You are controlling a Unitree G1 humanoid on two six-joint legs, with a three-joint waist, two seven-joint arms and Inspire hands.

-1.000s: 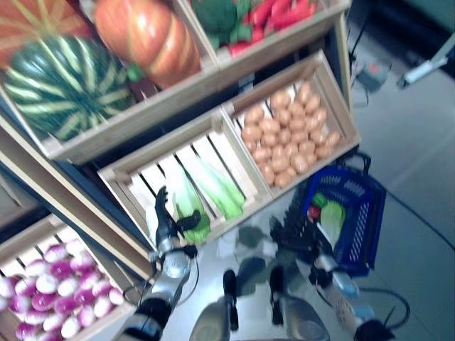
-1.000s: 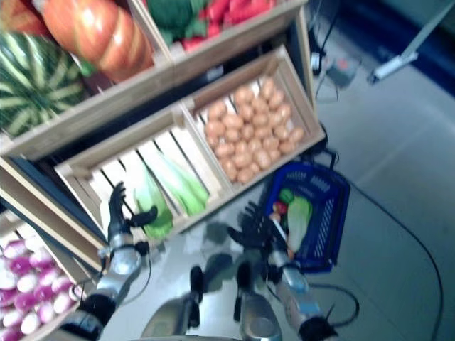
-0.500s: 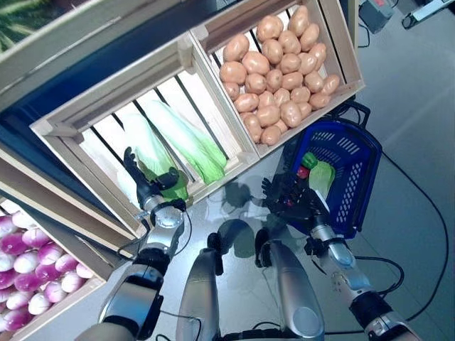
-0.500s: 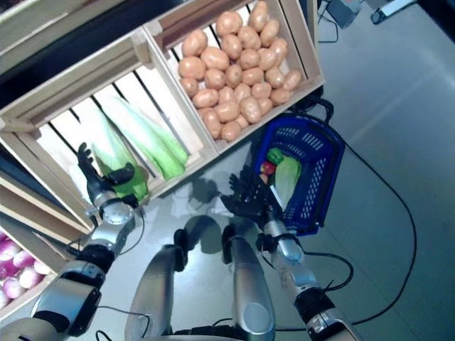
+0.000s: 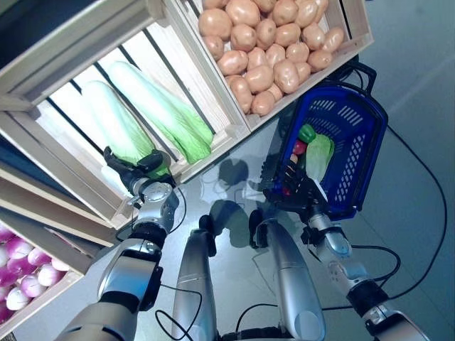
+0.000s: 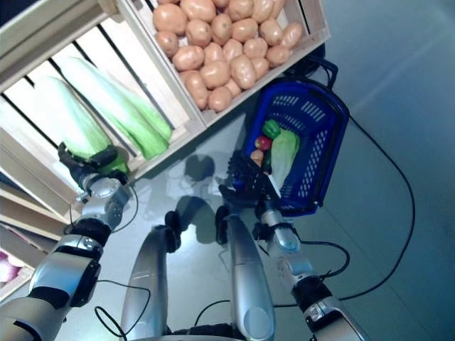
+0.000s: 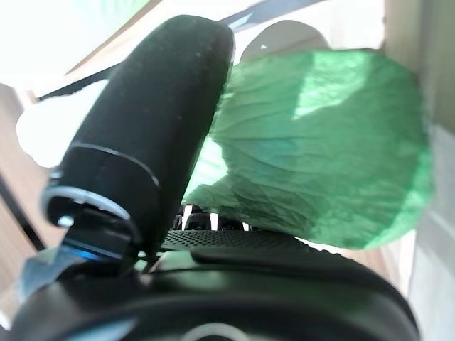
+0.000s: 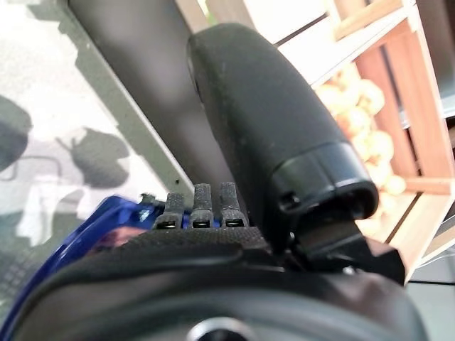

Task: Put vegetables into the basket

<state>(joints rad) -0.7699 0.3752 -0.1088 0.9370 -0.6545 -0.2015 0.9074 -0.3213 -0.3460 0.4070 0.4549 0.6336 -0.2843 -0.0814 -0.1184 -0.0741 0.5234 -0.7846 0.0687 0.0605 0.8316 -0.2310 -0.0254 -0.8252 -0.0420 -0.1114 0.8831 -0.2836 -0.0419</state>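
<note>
Blue plastic basket (image 5: 355, 153) stands on the floor at about 2 o'clock, below the wooden crate of potatoes (image 5: 274, 42); a leafy cabbage, a green pepper (image 5: 307, 133) and something red lie in it. Right hand (image 5: 293, 186) hovers at the basket's near rim, fingers spread and relaxed, holding nothing. Left hand (image 5: 135, 174) reaches into the slatted crate (image 5: 43, 128) at 10 o'clock, thumb and fingers apart beside the green leaf end of one napa cabbage (image 7: 334, 163); a second cabbage (image 5: 160, 110) lies alongside.

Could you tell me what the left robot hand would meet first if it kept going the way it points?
Most likely the green leafy end of the cabbage in the wooden crate; the left robot hand is already at it.
</note>
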